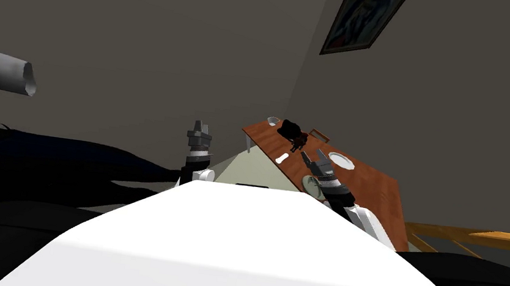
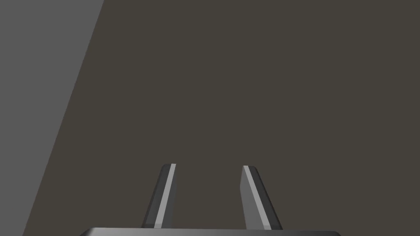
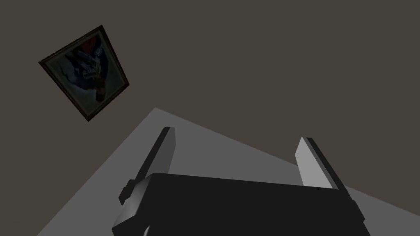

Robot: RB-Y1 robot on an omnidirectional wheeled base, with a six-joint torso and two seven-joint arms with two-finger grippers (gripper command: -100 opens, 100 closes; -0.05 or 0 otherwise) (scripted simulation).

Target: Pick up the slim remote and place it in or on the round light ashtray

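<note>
Nothing done yet: the remote (image 1: pixel 281 158) lies untouched on the table (image 1: pixel 376 197), near the right gripper (image 1: pixel 314 156). That and the left gripper (image 1: pixel 201 125) — 2 spread, empty jaws — leave grasp and placing undone.

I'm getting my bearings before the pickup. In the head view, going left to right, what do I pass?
First the left hand, then the slim white remote, the right hand, the round white plate.
</note>
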